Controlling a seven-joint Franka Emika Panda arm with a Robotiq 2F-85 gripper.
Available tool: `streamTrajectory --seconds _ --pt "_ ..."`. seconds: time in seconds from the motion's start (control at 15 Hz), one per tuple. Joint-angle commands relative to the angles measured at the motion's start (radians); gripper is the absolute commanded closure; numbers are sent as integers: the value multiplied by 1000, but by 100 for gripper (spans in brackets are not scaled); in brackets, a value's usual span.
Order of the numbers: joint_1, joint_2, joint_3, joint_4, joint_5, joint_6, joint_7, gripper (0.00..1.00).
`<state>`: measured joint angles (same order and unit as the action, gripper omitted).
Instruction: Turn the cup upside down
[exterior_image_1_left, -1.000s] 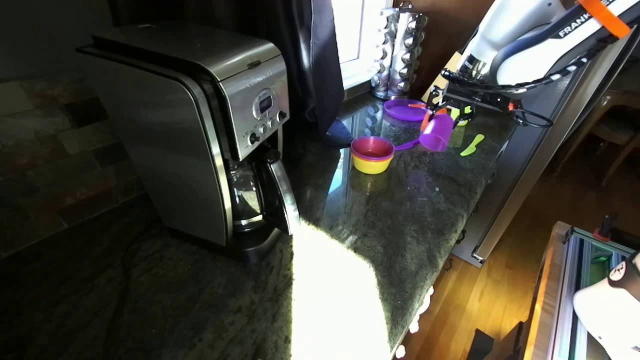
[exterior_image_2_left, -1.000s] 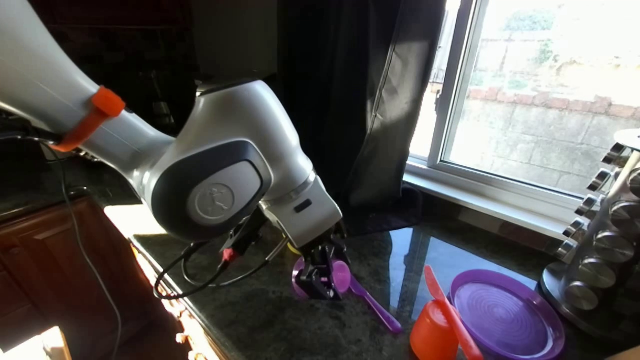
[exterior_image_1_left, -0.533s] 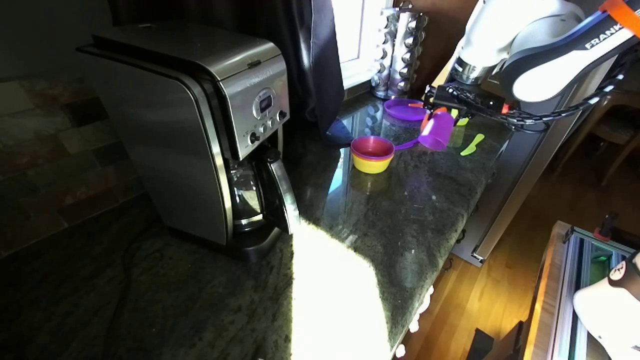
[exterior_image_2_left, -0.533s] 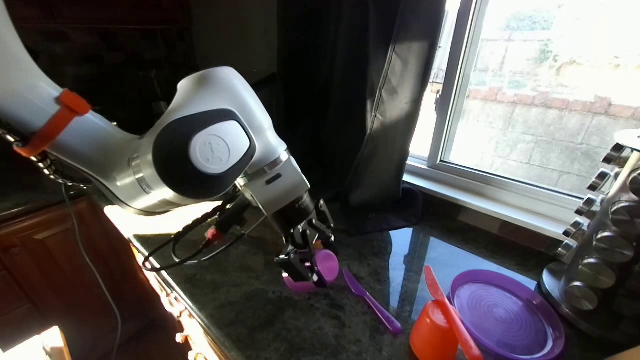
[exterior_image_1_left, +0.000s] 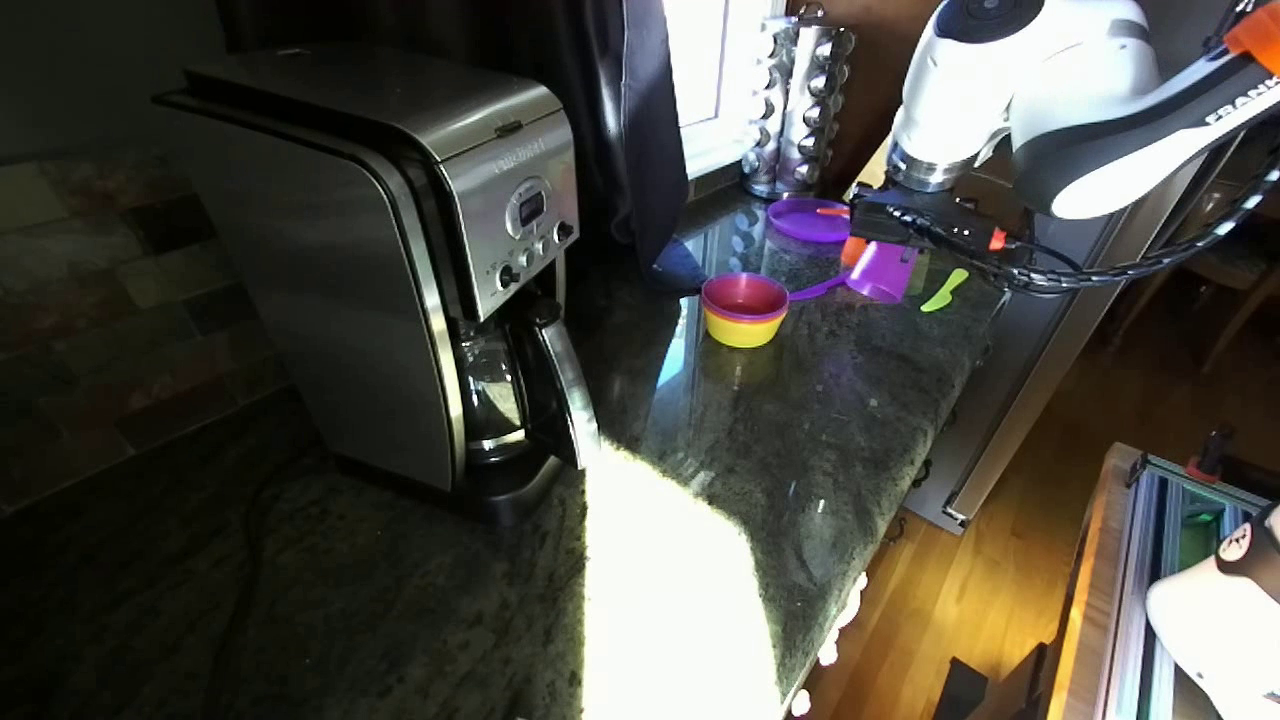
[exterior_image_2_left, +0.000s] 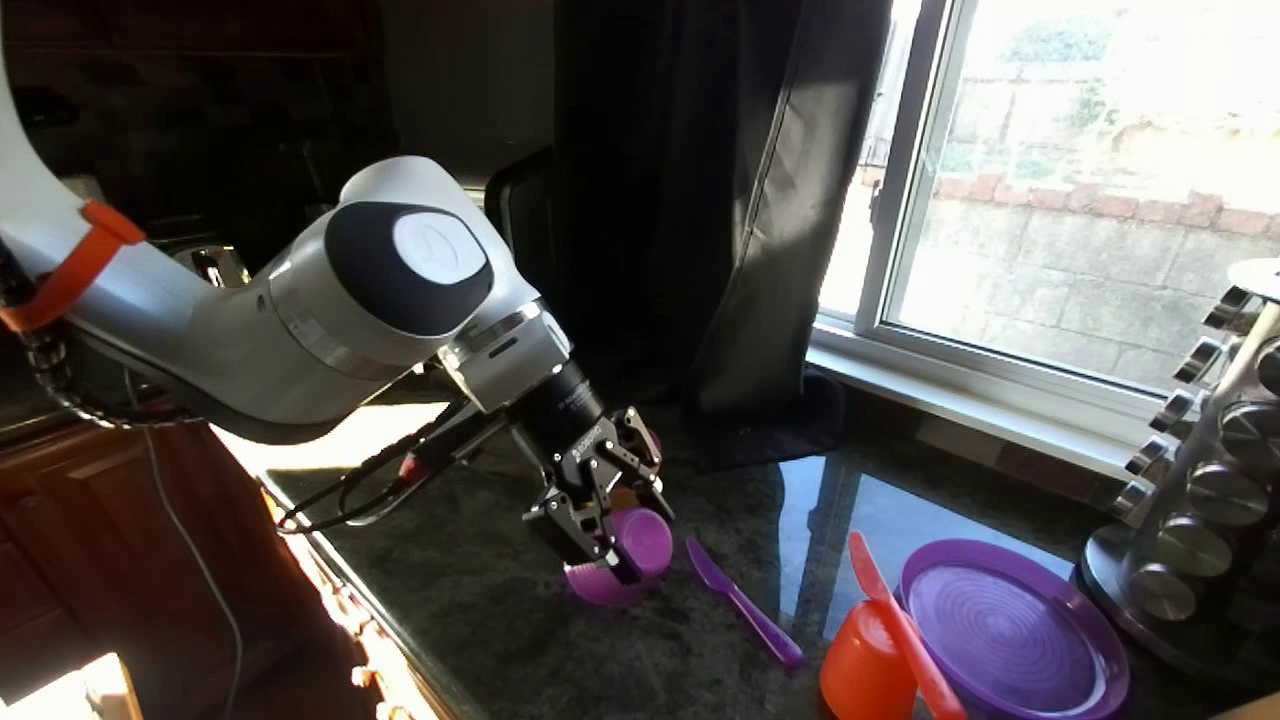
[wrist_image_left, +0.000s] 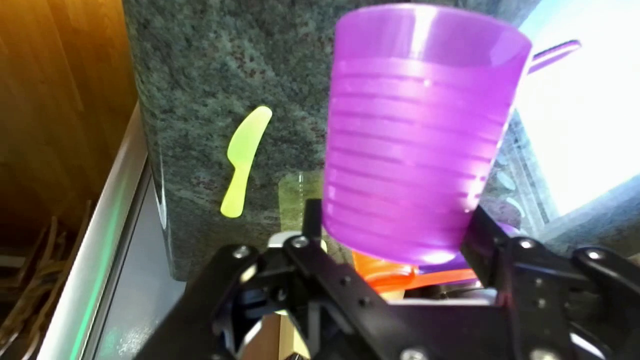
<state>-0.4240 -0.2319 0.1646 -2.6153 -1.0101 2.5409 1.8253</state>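
Observation:
The purple cup (wrist_image_left: 410, 135) fills much of the wrist view. My gripper (wrist_image_left: 397, 225) is shut on it, one finger on each side near its closed base. In an exterior view the cup (exterior_image_2_left: 646, 542) lies tilted on its side between the fingers of the gripper (exterior_image_2_left: 640, 535). Its base faces that camera, and its mouth points away and down. The cup also shows in an exterior view (exterior_image_1_left: 882, 272), under the gripper body, with its wide end toward the counter at lower left. I cannot tell whether its rim touches the counter.
A purple knife (exterior_image_2_left: 745, 605), an orange cup (exterior_image_2_left: 862, 665) with a red knife (exterior_image_2_left: 910, 640) across it, and a purple plate (exterior_image_2_left: 1010, 630) lie nearby. A green knife (wrist_image_left: 245, 160), stacked bowls (exterior_image_1_left: 745, 330), a coffee maker (exterior_image_1_left: 510, 230) and a spice rack (exterior_image_2_left: 1225, 470) also stand around.
The arm and wrist have turned, so the gripper slants more and sits further left in an exterior view. The held cup has shifted slightly and changed its tilt. The other objects stayed put.

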Motion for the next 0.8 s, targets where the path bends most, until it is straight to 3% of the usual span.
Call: streamTrajectory --seconds 0.0,0.73 --pt "96 29 -68 18 -130 -81 162 58" --pt "238 155 -191 77 -322 -153 340 58"
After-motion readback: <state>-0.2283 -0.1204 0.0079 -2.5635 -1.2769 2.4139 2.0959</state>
